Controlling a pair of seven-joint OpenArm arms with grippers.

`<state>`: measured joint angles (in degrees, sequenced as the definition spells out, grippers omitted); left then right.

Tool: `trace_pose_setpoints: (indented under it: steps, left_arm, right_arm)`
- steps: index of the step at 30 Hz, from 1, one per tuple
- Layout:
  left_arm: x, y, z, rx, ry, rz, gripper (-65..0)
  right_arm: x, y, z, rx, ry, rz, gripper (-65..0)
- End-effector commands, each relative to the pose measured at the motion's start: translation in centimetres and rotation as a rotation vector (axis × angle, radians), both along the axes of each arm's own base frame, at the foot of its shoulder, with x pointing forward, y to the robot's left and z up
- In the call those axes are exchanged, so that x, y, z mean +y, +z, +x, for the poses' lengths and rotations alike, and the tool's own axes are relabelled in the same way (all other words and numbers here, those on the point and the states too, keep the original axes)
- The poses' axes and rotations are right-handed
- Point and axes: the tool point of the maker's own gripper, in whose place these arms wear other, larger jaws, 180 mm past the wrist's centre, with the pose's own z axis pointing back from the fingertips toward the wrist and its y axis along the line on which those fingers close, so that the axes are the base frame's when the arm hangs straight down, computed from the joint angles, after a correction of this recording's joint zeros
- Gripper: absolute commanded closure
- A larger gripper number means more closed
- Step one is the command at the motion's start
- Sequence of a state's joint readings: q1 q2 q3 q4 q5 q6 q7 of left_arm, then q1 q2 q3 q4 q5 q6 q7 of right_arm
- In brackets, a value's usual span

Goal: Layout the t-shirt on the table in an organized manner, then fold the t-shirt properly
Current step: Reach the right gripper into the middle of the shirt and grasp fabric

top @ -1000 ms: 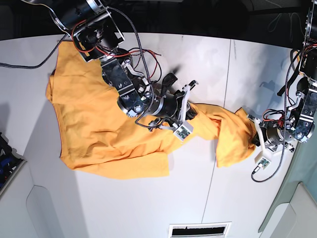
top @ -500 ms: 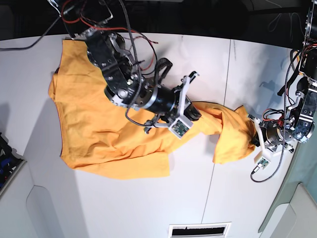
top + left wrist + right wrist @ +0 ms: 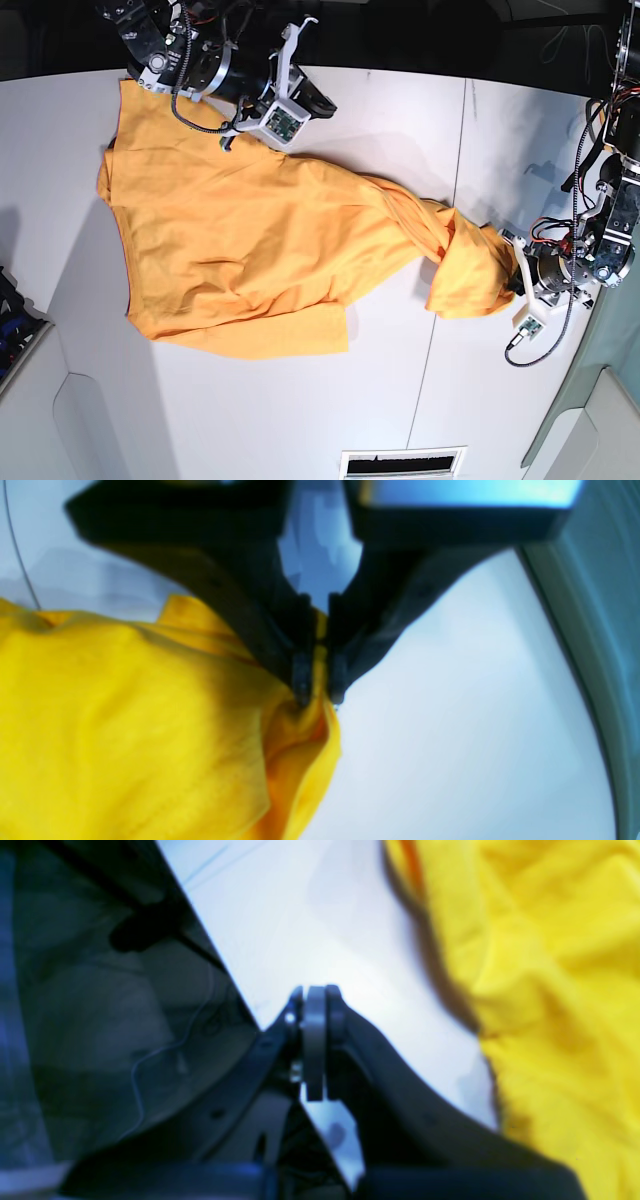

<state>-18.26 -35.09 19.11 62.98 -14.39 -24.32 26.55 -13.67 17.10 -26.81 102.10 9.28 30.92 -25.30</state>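
- While we look down from the base view, the t-shirt [image 3: 250,260] lies rumpled on the white surface [image 3: 380,400], its long axis running across from the broad body to a bunched tip at our left arm's side.
- Our left pincer [image 3: 319,697] is clamped on that tip, low by the surface edge, forearm folded close.
- Our right pincer [image 3: 314,1000] is pressed together on nothing, raised at the far edge beside the shirt's hem.
- We judge the right arm nearer the loose body for spreading.
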Motion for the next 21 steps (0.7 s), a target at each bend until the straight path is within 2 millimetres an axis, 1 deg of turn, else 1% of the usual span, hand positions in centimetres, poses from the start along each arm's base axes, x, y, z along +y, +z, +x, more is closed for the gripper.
trace_pose_setpoints:
  steps: [1, 3, 6, 7, 9, 10, 11, 14, 16, 17, 18, 21]
  left_arm:
    - [0.6, 1.7, 1.2, -0.051, 0.010, -0.002, 0.0]
    - [0.5, 1.6, 1.1, -0.045, 0.014, -0.012, 0.0]
    - [0.3, 1.2, 0.7, -0.031, 0.002, -0.019, 0.0]
    - [0.1, 1.0, 0.5, -0.022, -0.010, -0.022, 0.0]
    - [0.0, 0.6, 0.0, -0.006, -0.017, -0.024, 0.0]
    - [0.0, 0.3, -0.3, 0.004, -0.020, -0.024, 0.0]
    - [0.0, -0.1, -0.7, 0.014, -0.019, -0.022, 0.0]
    - [0.0, -0.7, -1.4, 0.031, -0.018, -0.022, 0.0]
    - [0.0, -0.8, -1.5, 0.034, -0.018, -0.022, 0.0]
    - [0.0, -0.9, -1.6, 0.036, -0.018, -0.022, 0.0]
    - [0.1, -0.9, -1.6, 0.036, -0.017, -0.021, 0.0]
    - [0.2, -1.0, -1.7, 0.045, -0.015, -0.016, 0.0]
  right_arm:
    - [0.5, 1.0, 0.1, -0.019, 0.005, 0.044, 0.0]
    - [0.6, 1.4, 0.4, -0.028, -0.003, 0.062, 0.0]
    - [1.8, 3.3, 2.1, -0.092, -0.022, 0.144, 0.0]
    - [2.4, 4.0, 2.8, -0.107, -0.032, 0.163, -5.0]
    - [3.6, 5.2, 4.3, -0.131, -0.068, 0.199, -22.3]
    - [4.1, 5.9, 5.1, -0.147, -0.090, 0.213, -27.9]
    - [4.6, 6.5, 5.9, -0.169, -0.101, 0.219, -30.2]
    - [5.9, 7.4, 8.5, -0.232, -0.126, 0.205, -30.4]
    - [6.9, 7.4, 10.1, -0.249, -0.128, 0.193, -30.4]
    - [7.3, 6.9, 10.8, -0.245, -0.128, 0.180, -30.4]
    - [7.7, 6.2, 11.5, -0.237, -0.131, 0.164, -30.4]
    - [8.6, 3.5, 12.8, -0.177, -0.137, 0.118, -30.3]
